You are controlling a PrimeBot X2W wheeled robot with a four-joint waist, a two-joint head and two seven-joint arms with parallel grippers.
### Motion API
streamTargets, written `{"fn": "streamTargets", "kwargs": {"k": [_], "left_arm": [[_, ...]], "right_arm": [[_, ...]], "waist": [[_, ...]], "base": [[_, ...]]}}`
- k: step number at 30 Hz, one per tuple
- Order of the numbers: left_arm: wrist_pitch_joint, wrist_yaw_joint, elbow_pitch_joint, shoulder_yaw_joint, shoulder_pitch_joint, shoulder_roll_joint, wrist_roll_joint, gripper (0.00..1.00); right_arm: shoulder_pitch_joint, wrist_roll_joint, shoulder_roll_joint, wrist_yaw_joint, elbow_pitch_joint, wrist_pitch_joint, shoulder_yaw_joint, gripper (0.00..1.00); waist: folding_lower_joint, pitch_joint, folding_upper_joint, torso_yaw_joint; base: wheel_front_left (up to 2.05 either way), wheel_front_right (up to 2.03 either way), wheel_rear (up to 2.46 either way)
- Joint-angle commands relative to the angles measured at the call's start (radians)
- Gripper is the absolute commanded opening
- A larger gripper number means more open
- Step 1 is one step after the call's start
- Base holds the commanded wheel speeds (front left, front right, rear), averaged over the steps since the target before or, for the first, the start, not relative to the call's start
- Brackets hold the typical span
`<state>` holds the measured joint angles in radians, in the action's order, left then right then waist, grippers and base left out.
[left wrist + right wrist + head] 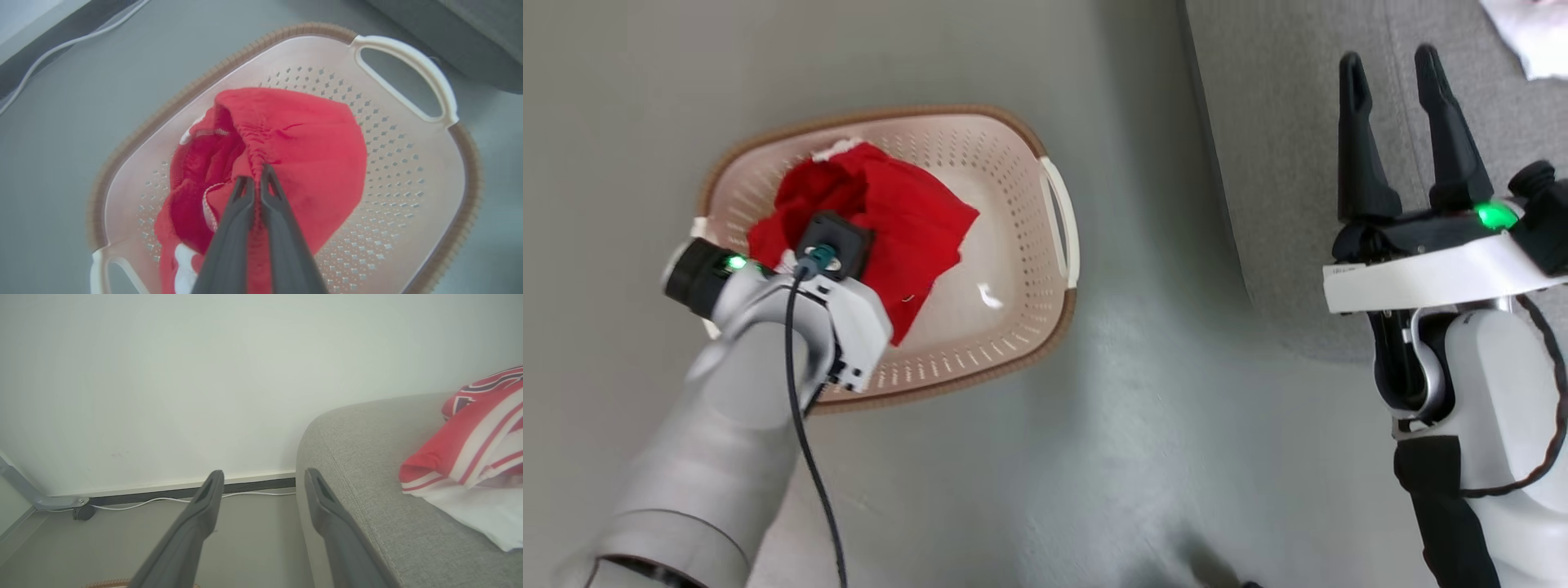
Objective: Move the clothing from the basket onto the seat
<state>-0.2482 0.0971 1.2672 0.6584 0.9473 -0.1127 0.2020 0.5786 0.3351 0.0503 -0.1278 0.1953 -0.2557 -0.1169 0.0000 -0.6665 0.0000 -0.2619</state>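
While the left gripper (257, 174) clamps the jersey (310, 134) in the basket (286, 29), the right gripper (1392, 67) stands spread. The sofa (1274, 163) is beside it.

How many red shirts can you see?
2. One red shirt is in the basket, pinched by the left gripper. One striped red shirt lies on the sofa; that heap may hide more.

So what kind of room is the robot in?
Probably a living room at home: there is a grey sofa, a laundry basket of red clothing on the floor, and a plain wall with a cable along its foot.
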Motion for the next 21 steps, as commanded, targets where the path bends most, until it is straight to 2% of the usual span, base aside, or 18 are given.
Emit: {"fn": "streamTargets", "kwargs": {"k": [1,11,21], "left_arm": [[-0.013,0.006,-0.029,-0.025,-0.023,-0.013,0.016,0.0],[-0.013,-0.003,-0.245,-0.12,-0.198,0.029,0.091,0.0],[-0.013,-0.015,-0.445,-0.185,-0.328,0.048,0.099,0.0]], "right_arm": [[-0.037,-0.016,0.0,-0.003,-0.013,-0.006,-0.006,1.0],[-0.141,-0.091,0.0,-0.003,0.077,-0.006,0.031,1.0],[-0.234,-0.121,0.007,-0.003,0.144,-0.006,0.039,1.0]], "waist": [[0.0,0.08,0.0,0.051],[0.0,0.282,0.0,0.143],[0.0,0.439,0.0,0.223]], "base": [[0.0,0.0,0.0],[0.0,0.0,0.0],[0.0,0.0,0.0]]}}
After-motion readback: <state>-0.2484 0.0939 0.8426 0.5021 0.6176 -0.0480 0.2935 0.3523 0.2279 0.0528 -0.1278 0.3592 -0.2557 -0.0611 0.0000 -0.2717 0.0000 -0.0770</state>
